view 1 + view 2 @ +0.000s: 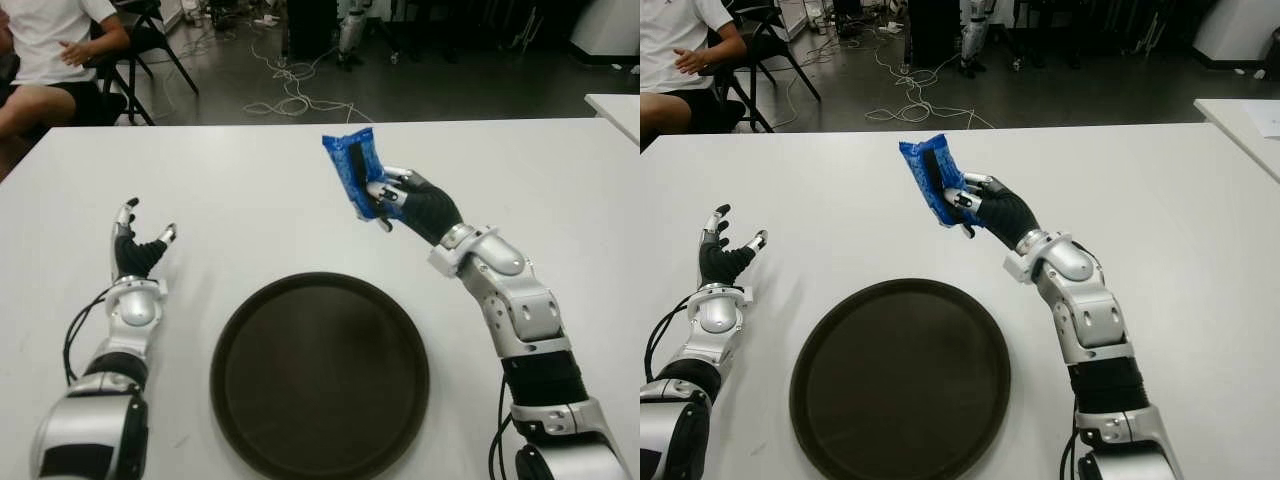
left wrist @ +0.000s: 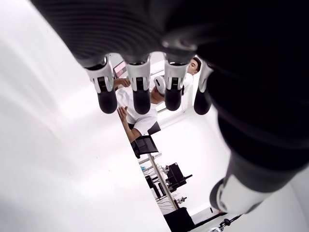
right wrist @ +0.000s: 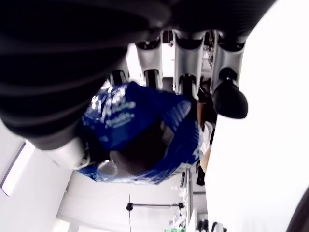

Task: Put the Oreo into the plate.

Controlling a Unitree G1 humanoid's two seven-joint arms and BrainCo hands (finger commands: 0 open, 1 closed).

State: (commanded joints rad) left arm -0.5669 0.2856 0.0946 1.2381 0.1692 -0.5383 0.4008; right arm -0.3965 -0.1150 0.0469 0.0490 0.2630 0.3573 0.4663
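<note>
A blue Oreo packet (image 1: 353,169) is held upright above the white table, with my right hand (image 1: 398,203) shut on its lower end. The right wrist view shows the packet (image 3: 140,135) pinched between thumb and fingers. It hangs beyond the far right rim of the round dark plate (image 1: 320,375), which lies at the table's near middle with nothing in it. My left hand (image 1: 138,243) shows to the left of the plate, fingers spread and holding nothing.
The white table (image 1: 240,190) stretches wide around the plate. A seated person (image 1: 45,55) is beyond the far left corner, with chairs and cables on the floor behind. Another table's corner (image 1: 615,110) shows at far right.
</note>
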